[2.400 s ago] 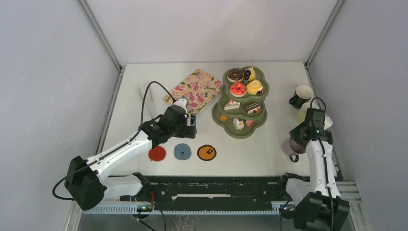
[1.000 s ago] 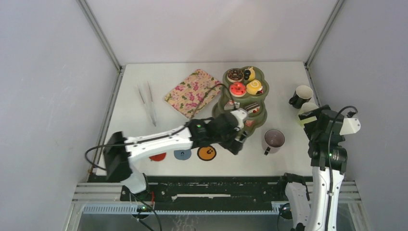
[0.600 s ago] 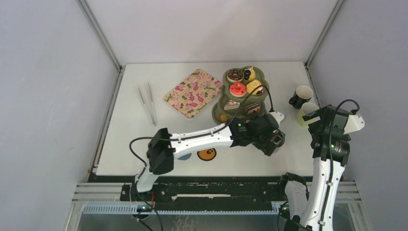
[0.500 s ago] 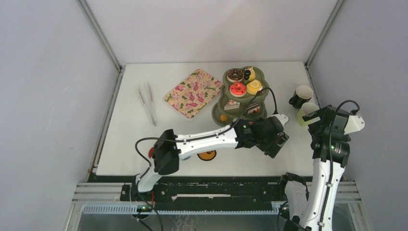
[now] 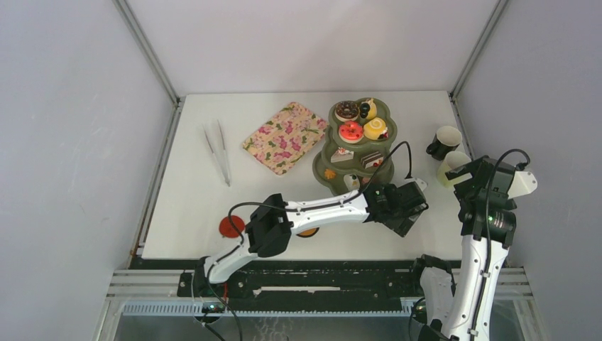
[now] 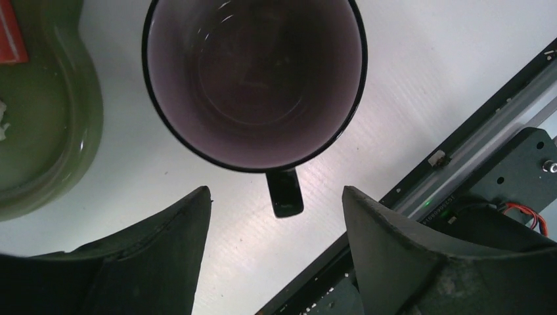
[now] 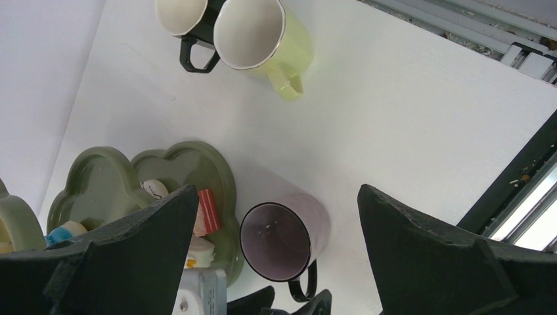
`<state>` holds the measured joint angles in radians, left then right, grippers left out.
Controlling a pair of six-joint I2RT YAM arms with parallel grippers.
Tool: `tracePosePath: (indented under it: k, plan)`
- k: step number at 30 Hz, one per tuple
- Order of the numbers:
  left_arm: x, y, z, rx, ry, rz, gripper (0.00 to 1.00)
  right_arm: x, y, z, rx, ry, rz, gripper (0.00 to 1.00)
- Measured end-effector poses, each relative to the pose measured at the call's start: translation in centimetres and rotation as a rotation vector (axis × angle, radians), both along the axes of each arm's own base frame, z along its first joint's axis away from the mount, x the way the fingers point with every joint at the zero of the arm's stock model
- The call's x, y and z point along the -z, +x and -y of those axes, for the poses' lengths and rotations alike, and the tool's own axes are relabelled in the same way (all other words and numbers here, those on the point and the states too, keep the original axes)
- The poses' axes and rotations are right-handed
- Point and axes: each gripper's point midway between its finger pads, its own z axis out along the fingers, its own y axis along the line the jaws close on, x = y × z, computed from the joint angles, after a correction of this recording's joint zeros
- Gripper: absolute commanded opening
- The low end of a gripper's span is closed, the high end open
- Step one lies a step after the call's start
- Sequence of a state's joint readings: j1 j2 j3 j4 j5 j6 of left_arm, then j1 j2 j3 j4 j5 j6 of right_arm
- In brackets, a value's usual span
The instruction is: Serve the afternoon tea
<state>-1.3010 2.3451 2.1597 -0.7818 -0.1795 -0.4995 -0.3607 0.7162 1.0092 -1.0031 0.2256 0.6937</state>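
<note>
1. The left tool (image 6: 276, 197) hovers over the purple mug (image 6: 256, 79), which stands upright on the tabletop (image 5: 199, 185) just beside the green tiered stand (image 5: 321, 170), at its near right. The jaws stand apart either side of the handle (image 6: 284, 191), touching nothing.
2. The right tool (image 7: 276, 197) hangs wide apart and empty, further right of the stand.
3. Likely step: fetching this mug. The jaws must next drop and pinch the handle squarely.

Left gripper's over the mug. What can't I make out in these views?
Top view: pink mug hidden under left gripper; yellow-green mug half behind right arm.
Left wrist view: olive-green stand cut off by left edge; mug's outer wall unseen from above.
Right wrist view: black mug cropped by top edge; toy cakes partly behind a finger of the right gripper.
</note>
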Motion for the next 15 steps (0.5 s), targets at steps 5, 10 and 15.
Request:
tracePosePath:
  k: [5, 10, 15]
  plan:
    - [0.6, 0.2, 0.6, -0.001, -0.002, 0.004, 0.66, 0.1, -0.1, 0.0, 0.000, 0.001, -0.003, 0.99]
    - [1.0, 0.4, 1.2, 0.001, -0.007, -0.001, 0.50, 0.0, -0.1, 0.0, 0.000, 0.001, -0.002, 0.98]
    - [1.5, 0.7, 1.3, 0.002, -0.011, -0.018, 0.25, -0.2, -0.2, -0.1, -0.002, -0.001, 0.008, 0.98]
